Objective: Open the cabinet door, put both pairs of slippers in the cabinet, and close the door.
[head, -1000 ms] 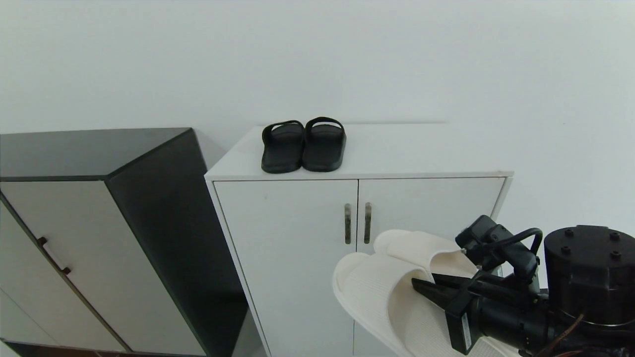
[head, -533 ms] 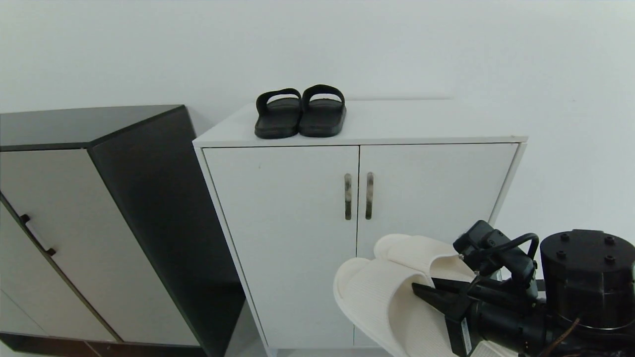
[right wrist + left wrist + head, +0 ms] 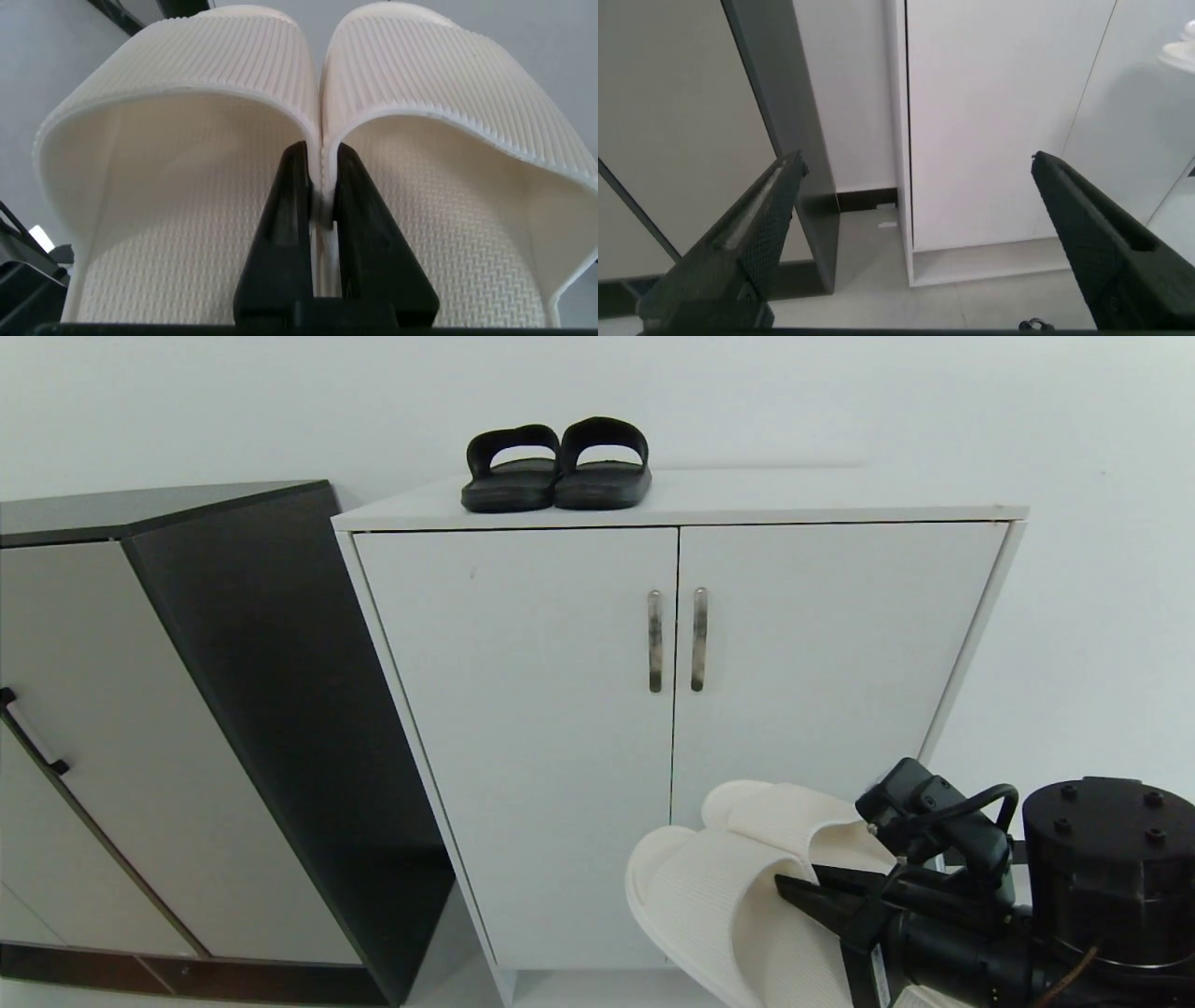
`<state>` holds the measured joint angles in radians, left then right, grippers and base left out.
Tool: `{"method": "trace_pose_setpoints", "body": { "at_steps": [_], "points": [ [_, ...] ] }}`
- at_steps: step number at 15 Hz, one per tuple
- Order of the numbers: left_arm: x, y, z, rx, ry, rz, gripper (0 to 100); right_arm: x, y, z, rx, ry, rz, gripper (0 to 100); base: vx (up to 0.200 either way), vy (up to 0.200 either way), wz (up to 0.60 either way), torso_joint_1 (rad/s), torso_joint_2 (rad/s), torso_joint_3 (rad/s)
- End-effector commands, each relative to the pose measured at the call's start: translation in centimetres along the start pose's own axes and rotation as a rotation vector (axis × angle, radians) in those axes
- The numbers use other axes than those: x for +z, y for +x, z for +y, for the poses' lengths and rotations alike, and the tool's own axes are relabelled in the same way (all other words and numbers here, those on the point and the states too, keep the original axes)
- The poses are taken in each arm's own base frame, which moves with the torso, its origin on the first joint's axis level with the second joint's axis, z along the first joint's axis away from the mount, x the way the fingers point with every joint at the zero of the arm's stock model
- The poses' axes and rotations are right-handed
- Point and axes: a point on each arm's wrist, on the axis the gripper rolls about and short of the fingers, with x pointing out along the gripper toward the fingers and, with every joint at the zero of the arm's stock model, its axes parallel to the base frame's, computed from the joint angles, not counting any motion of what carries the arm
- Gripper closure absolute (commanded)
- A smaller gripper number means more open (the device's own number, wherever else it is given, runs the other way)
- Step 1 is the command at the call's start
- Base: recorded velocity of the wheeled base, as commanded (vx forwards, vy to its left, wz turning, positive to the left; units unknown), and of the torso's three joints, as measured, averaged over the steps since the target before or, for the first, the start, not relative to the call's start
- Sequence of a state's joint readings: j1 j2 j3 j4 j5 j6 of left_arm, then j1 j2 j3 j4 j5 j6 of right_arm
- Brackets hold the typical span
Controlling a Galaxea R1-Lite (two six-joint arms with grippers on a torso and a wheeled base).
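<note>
white slippers (image 3: 728,896) held low before white cabinet (image 3: 523,728), at right door. pair's inner walls pinched together by right gripper (image 3: 322,159), jaws nearly closed. judged light, soft ribbed foam, not slippery; joined inner edges judged good hold. black slippers (image 3: 557,467) set on cabinet top, left half. doors shut. left gripper (image 3: 915,163) spread wide, empty, low before cabinet's left corner.
</note>
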<state>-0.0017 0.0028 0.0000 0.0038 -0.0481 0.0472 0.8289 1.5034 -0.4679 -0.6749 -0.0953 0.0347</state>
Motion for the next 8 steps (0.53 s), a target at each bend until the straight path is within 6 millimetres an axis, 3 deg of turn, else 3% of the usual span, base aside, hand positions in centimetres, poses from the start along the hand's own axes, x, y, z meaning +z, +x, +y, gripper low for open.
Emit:
{"method": "trace_pose_setpoints", "body": {
  "at_steps": [1,3,6,8],
  "points": [
    [0.0,0.1,0.0,0.000,-0.002,0.007,0,-0.2,0.0,0.0,0.009,0.000,0.008,100,0.000,0.000,0.00,0.000,0.00,0.000],
    [0.2,0.2,0.0,-0.011,0.046,0.016,0,-0.3,-0.1,0.0,0.009,0.000,0.008,100,0.000,0.000,0.00,0.000,0.00,0.000],
    [4.5,0.9,0.2,-0.028,-0.012,0.032,0,-0.4,0.0,0.1,0.011,-0.002,0.008,100,0.000,0.000,0.00,0.000,0.00,0.000],
    [5.6,2.3,0.1,-0.131,-0.020,0.071,0,-0.4,0.0,0.1,0.014,-0.001,0.008,100,0.000,0.000,0.00,0.000,0.00,0.000]
  ]
}}
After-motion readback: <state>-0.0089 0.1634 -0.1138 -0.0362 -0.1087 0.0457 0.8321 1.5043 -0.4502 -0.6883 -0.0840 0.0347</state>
